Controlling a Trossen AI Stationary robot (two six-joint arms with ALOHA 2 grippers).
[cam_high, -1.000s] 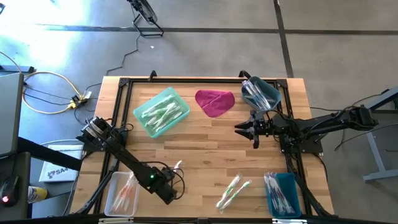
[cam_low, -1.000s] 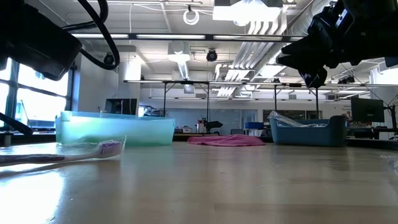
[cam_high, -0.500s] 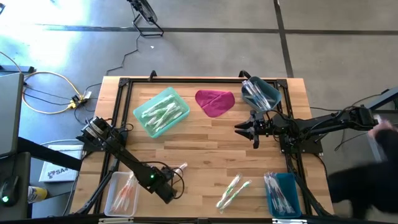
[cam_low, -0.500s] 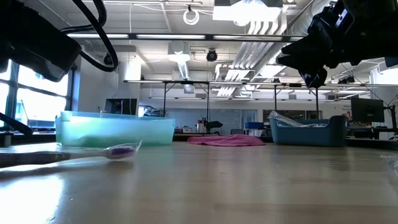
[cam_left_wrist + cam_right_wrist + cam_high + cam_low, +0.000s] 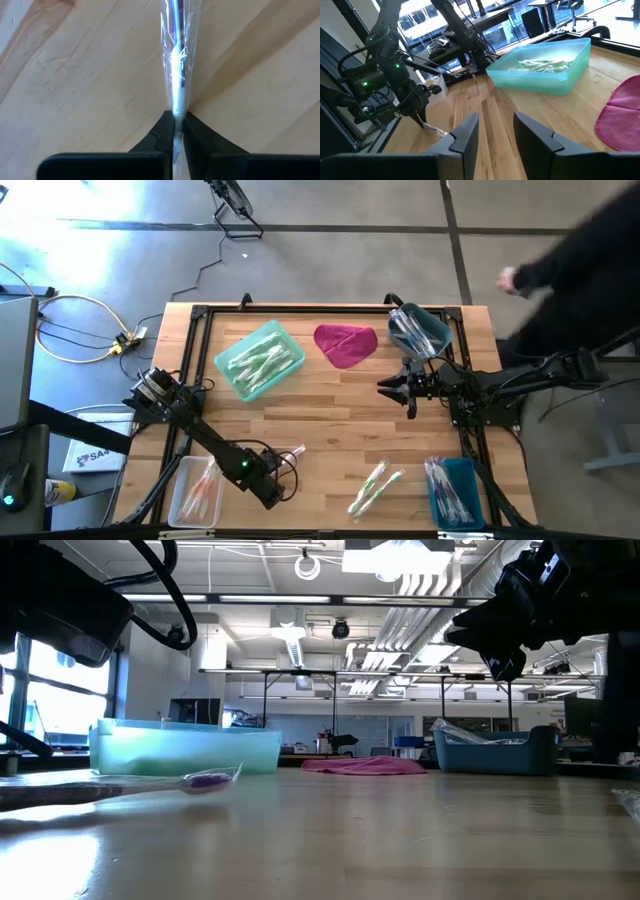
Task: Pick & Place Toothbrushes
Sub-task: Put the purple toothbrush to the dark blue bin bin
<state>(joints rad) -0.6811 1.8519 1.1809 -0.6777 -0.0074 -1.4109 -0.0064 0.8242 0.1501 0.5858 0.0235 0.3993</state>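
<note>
One wrapped toothbrush (image 5: 292, 451) with a purple head (image 5: 208, 780) lies on the wooden table near its front left. My left gripper (image 5: 277, 464) stands over its near end, shut on it. Two green toothbrushes (image 5: 375, 488) lie loose near the front edge. More toothbrushes fill the pale green tray (image 5: 260, 360) at the far left. My right gripper (image 5: 385, 387) hangs open above the table's right half, with nothing between its fingers (image 5: 465, 132). My left gripper pinches the wrapped toothbrush between its two fingers at the handle end (image 5: 177, 114), away from the purple head. The fingers come steeply from above and lie across the brush. The rest of the brush stretches away from them, low over the table top.
A magenta cloth (image 5: 345, 344) lies at the far middle. A blue bin (image 5: 420, 330) stands far right, another blue bin (image 5: 455, 492) near right, and a clear bin (image 5: 195, 490) near left. A person (image 5: 580, 260) stands beyond the far right corner.
My left gripper has shut on the toothbrush's handle end without moving from its place. As the fingers shut, the brush swung, and its head end turned toward the table's right. A person has come up beside the table's right edge.
</note>
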